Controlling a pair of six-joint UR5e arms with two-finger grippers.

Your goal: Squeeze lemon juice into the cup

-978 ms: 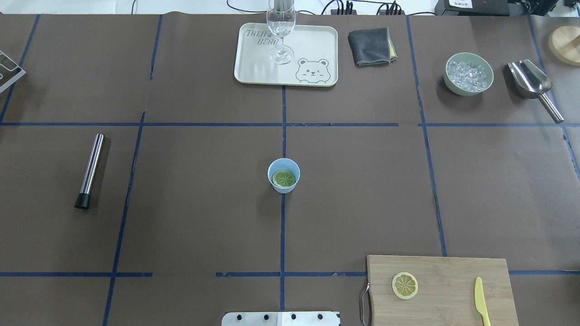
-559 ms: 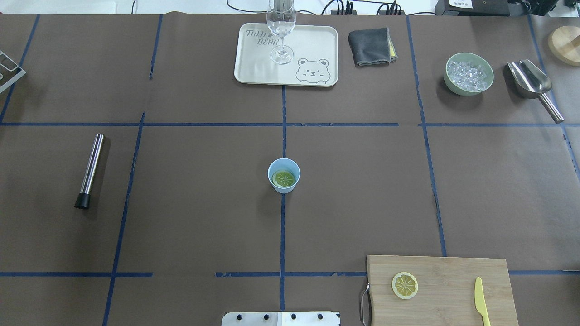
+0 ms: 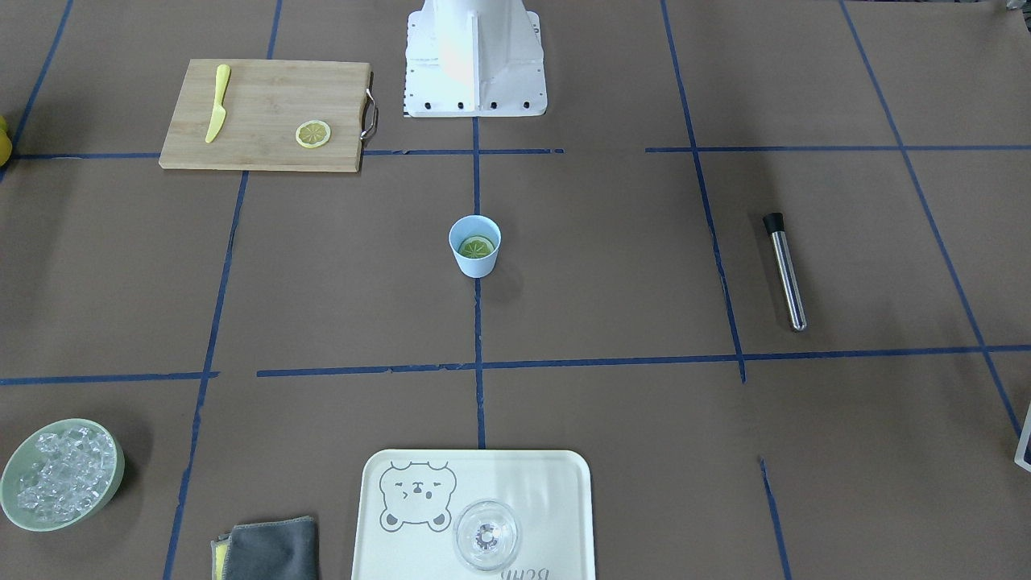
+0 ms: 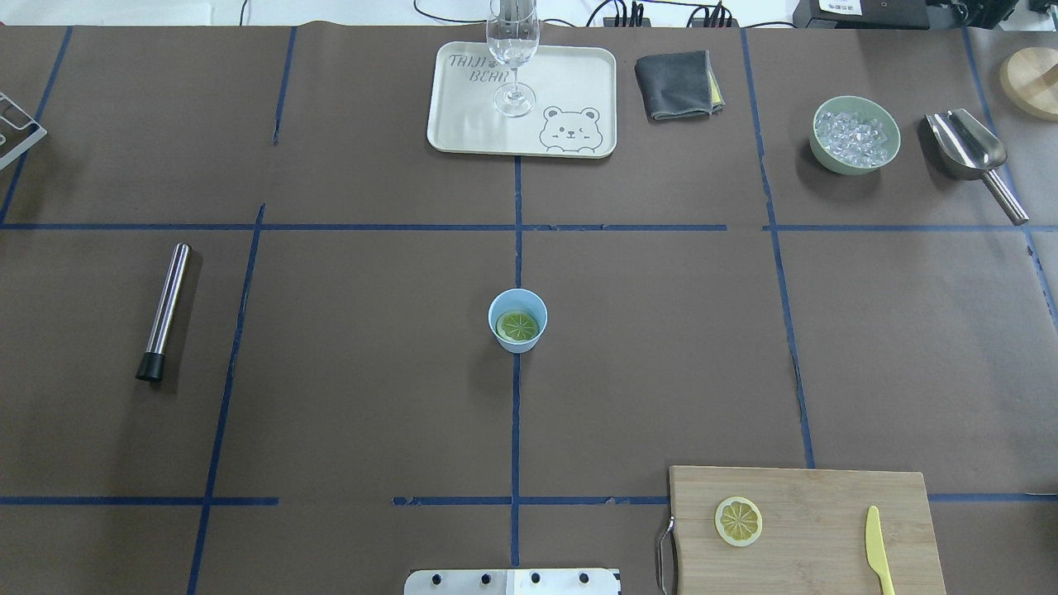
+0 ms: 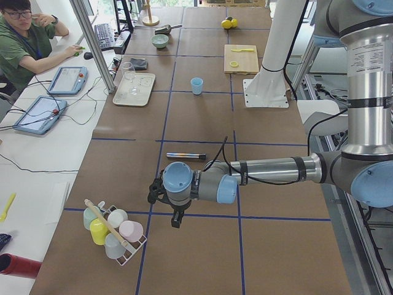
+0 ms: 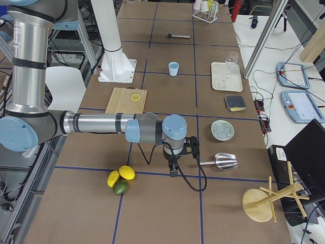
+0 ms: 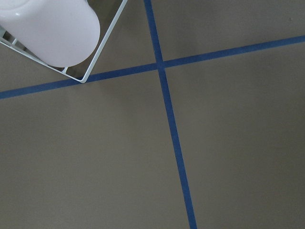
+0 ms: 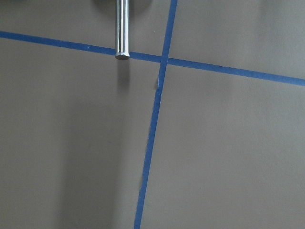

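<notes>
The light-blue cup (image 4: 518, 344) stands at the table's middle, on the blue centre line. One lemon slice (image 4: 517, 326) lies flat inside it. The cup (image 3: 475, 262) and that slice (image 3: 477, 246) also show in the front view. A second, alike slice (image 4: 738, 521) lies on the wooden cutting board (image 4: 826, 496). My left gripper (image 5: 175, 220) hangs far off at the table's left end, beside a cup rack. My right gripper (image 6: 173, 170) hangs at the right end, near the scoop. Whether either gripper is open or shut cannot be told. Neither shows in the overhead view.
A yellow knife (image 4: 878, 549) lies on the board. A tray (image 4: 570, 91) holds a clear glass (image 4: 513, 49). A grey cloth (image 4: 676, 84), a green bowl of ice (image 4: 855, 135), a metal scoop (image 4: 971, 153) and a steel muddler (image 4: 164, 310) lie around.
</notes>
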